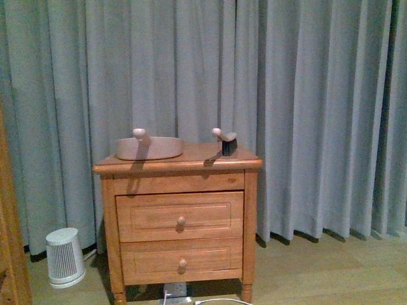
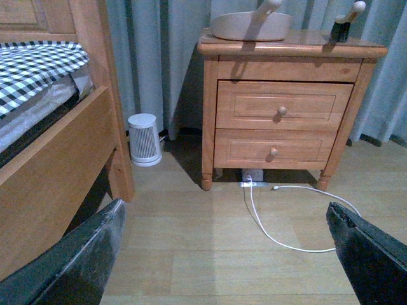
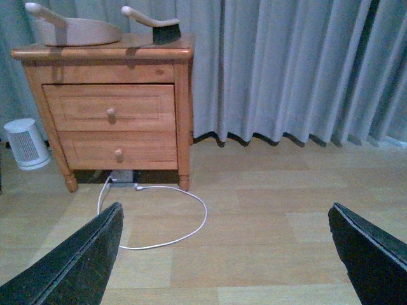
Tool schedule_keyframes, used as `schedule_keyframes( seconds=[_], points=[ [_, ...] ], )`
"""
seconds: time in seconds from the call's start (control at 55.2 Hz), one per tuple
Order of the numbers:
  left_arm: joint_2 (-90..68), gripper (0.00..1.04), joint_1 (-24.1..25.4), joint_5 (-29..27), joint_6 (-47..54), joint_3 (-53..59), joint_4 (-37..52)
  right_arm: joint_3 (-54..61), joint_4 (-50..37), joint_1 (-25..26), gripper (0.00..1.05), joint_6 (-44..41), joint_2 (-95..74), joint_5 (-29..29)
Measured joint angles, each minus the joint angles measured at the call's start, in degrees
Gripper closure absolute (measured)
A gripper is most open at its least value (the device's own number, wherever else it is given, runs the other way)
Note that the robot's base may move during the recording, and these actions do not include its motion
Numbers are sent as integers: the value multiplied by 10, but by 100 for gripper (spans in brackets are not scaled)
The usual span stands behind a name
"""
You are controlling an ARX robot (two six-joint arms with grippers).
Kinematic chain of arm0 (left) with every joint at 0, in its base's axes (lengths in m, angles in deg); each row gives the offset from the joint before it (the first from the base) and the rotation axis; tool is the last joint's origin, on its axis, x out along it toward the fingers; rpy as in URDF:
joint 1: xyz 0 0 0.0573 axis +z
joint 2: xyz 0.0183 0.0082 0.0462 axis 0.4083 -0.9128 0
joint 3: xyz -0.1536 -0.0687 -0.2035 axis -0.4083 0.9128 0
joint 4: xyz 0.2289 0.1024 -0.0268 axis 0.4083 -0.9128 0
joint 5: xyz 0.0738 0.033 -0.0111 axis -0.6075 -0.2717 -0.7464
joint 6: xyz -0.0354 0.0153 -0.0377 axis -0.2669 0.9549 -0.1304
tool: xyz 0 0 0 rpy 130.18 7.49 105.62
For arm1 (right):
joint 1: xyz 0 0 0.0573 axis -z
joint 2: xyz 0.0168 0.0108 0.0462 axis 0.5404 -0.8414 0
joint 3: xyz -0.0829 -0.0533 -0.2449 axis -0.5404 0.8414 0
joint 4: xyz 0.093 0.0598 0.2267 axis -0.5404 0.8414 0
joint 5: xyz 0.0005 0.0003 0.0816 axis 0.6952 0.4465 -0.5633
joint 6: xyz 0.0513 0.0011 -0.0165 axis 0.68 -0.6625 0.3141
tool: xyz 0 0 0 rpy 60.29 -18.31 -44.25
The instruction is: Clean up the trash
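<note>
No crumpled white trash wad shows in any view. A beige dustpan and a small brush with black bristles lie on top of a wooden nightstand. Both also show in the left wrist view, dustpan and brush, and in the right wrist view, dustpan and brush. My left gripper is open and empty above the wood floor, well short of the nightstand. My right gripper is open and empty above bare floor. Neither arm shows in the front view.
Grey curtains hang behind the nightstand. A small white heater stands on the floor at its left. A white cable loops from a power strip under the nightstand. A wooden bed frame with checked bedding is at the left.
</note>
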Motion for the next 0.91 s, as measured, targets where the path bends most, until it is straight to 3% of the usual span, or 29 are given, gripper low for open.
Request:
schedule_keyframes(
  seconds=[0.905],
  points=[
    [0,8,0,0,0,0,0,0,0,0,7,0,0,0]
  ],
)
